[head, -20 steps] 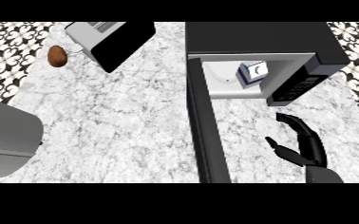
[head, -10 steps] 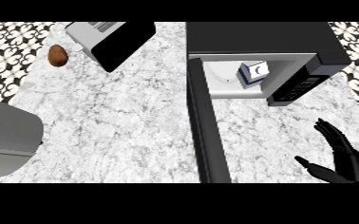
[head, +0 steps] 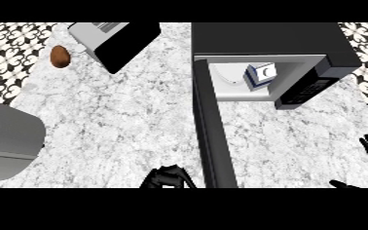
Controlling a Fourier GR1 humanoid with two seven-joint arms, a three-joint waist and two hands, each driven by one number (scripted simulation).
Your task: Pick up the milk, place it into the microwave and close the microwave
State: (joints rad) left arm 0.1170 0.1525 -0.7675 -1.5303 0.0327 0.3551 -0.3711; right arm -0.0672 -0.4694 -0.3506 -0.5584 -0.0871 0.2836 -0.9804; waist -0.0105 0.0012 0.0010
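The milk [head: 261, 74] is sitting inside the microwave [head: 277, 41], whose door [head: 212, 126] is standing open. The left hand [head: 167, 178] is showing at the bottom edge beside the door, fingers curled on nothing. The right hand [head: 347, 184] is barely peeking in; I cannot tell its state.

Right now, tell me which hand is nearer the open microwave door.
Left. The left hand sits just left of the microwave door by its outer end; the right hand is far to its right.

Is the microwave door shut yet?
No, open: the door juts toward the robot, and the milk carton shows inside the microwave.
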